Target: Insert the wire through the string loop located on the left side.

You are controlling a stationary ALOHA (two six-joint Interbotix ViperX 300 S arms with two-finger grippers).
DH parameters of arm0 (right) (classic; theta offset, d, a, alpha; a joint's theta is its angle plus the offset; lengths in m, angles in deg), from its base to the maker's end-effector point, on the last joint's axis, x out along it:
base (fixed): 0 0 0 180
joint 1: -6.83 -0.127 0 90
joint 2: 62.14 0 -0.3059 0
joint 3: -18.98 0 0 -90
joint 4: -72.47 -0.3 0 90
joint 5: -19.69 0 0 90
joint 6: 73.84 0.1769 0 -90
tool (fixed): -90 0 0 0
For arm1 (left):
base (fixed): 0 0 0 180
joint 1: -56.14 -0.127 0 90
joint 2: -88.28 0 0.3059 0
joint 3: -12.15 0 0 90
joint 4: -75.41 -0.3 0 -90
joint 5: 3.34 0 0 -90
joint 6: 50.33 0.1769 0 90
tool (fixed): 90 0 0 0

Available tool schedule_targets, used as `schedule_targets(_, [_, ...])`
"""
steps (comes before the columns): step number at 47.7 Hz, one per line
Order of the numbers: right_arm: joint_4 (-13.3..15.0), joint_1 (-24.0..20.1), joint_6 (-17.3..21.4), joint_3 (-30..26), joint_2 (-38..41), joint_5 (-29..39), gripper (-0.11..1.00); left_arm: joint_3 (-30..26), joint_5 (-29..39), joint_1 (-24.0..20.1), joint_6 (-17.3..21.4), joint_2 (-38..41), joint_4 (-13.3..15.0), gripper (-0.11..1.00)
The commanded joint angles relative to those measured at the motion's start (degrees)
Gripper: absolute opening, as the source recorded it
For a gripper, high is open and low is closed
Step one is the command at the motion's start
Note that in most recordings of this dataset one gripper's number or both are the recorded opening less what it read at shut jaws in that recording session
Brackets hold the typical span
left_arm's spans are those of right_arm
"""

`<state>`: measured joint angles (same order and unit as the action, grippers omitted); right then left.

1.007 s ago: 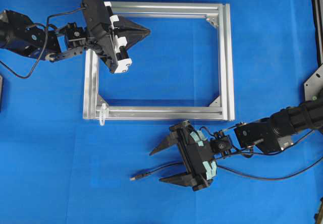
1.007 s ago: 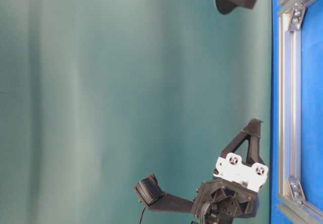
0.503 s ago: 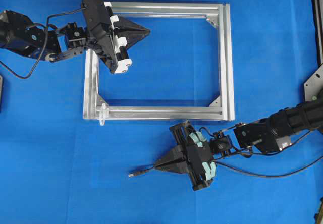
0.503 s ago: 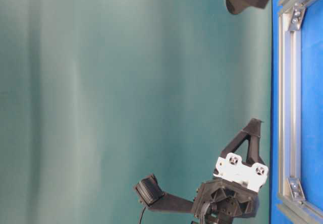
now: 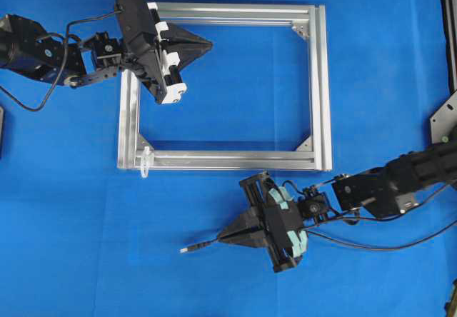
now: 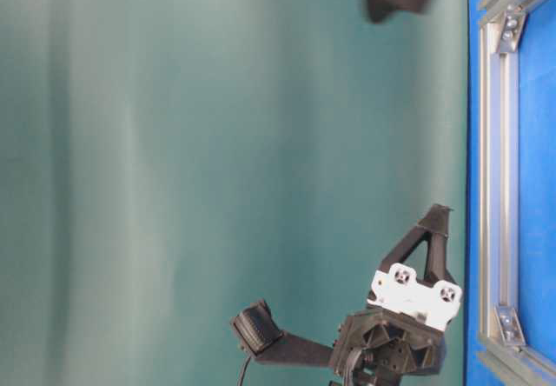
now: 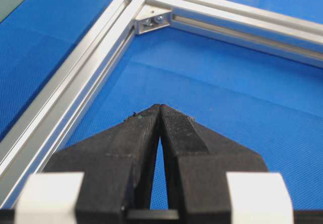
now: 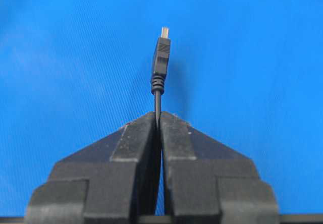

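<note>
The right gripper [image 5: 223,237], a black two-fingered claw with pale green trim, sits in the lower middle of the overhead view with its fingers pressed together on the wire [image 5: 203,244], a long thin black flexible cable whose small plug with a silvery tip [image 8: 161,57] juts out ahead of the fingertips toward the left. The grip lies just behind the plug's strain relief, which looks a sound place: the cable seems light and limp, so a short free end should droop little and aim true.

The string loop [image 5: 145,161], a tiny white cord ring, hangs at the lower left corner of the silver aluminium rectangular frame [image 5: 321,88], well apart from the plug. It looks soft and likely to yield when nudged.

The left gripper [image 7: 160,114], black with white blocks, hovers over the frame's upper left corner, fingers closed on nothing.
</note>
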<state>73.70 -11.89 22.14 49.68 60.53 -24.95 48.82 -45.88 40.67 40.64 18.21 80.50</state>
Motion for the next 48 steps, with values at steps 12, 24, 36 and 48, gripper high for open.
schedule_targets(12, [-0.1,-0.4,-0.4,-0.5,-12.1,10.7,0.00,-0.7,-0.3,0.4,-0.3,-2.0,-0.2,0.02])
schedule_targets(24, [0.1,-0.4,-0.5,-0.7,-13.7,13.4,0.00,-0.6,-0.3,0.5,-0.3,-2.0,-0.2,0.02])
schedule_targets(36, [0.1,-0.4,-0.5,-0.6,-13.7,13.5,0.00,-0.6,-0.3,0.5,-0.3,-2.0,-0.3,0.02])
schedule_targets(48, [0.1,-0.4,-0.5,-0.5,-13.7,13.5,0.00,-0.6,-0.3,0.5,-0.3,-2.0,-0.2,0.02])
